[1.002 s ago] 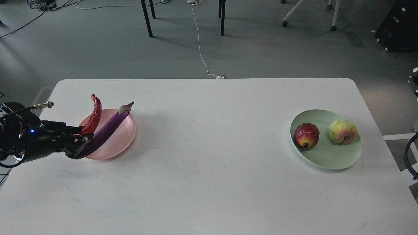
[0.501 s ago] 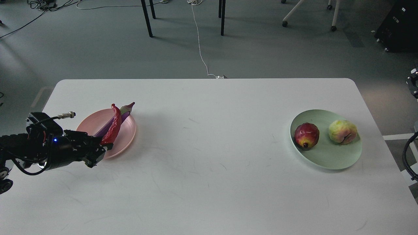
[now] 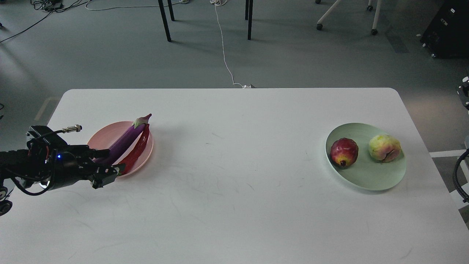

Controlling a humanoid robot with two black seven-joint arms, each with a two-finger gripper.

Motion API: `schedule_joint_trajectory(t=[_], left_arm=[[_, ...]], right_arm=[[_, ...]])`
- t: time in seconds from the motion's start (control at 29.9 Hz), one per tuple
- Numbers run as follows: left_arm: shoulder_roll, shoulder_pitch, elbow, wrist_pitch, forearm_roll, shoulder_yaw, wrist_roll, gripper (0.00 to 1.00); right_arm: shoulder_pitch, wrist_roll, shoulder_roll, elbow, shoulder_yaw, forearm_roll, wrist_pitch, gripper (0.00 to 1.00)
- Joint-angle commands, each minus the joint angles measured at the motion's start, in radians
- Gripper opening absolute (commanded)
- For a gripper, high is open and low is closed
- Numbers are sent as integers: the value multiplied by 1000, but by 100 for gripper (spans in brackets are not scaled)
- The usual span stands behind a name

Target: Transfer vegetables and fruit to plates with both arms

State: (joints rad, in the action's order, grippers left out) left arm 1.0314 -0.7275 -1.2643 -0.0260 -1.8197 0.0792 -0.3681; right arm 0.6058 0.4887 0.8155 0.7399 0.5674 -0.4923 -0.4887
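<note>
The pale pink plate [image 3: 102, 136] sits at the table's left. On it lie the purple eggplant [image 3: 122, 142] and, along its right side, the red chili pepper [image 3: 136, 152]. My left gripper [image 3: 103, 165] is low at the plate's near-left rim, with its jaws spread and the chili's stem end just in front of them. The mint green plate [image 3: 370, 179] at the right holds the dark red pomegranate [image 3: 344, 151] and the yellow-green and pink fruit [image 3: 384, 147]. My right gripper is out of view.
The white table [image 3: 234, 190] spans the view between the two plates. A black cable loop [image 3: 458, 176] shows at the right edge. Chair legs and floor cables lie beyond the far edge.
The chili, held up over the pink plate by my left gripper, has come down to lie on the plate beside the eggplant. The gripper has opened and lowered.
</note>
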Motion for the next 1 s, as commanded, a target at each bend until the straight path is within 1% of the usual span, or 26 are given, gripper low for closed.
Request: schedule_joint_trajectory(t=[0.0,0.1,0.2,0.4,0.53,0.63,0.7,0.73,0.8,0.87,0.9,0.97], left_arm=[[1,-30,0,1,80,83,-6,83],[-8,-29,0,5,257,186,-11,97],[-34,-32,0,6,484,246,-9,97],[-158,-70,6,14,989,343,1,98],[-285,-81,129,11,1222,398,1,98],[-410,-93,215,11,1380,516,5,98],[-462,-92,284,14,1463,583,14,98],[-481,-93,324,14,1499,609,27,98],[-516,-95,387,17,1554,639,69,98],[-547,-96,420,29,1609,655,121,98],[-553,-96,431,44,1635,660,147,98],[-557,-96,457,76,1672,671,173,98]], right_arm=[[2,0,1,-4,-3,0,0,99],[9,0,-7,-20,-3,0,0,99],[14,0,-12,-50,-1,0,0,99],[34,0,-29,-56,2,0,0,99],[46,0,-33,-73,-3,0,0,99],[92,0,-44,-89,-7,0,0,99],[101,0,-45,-106,-11,0,0,99],[103,0,-48,-117,-11,0,0,99],[104,0,-65,-135,-15,3,0,99],[111,-1,-102,-161,-12,3,0,99],[121,-39,-131,-184,-1,5,0,99],[147,-105,-194,-232,9,5,0,99]])
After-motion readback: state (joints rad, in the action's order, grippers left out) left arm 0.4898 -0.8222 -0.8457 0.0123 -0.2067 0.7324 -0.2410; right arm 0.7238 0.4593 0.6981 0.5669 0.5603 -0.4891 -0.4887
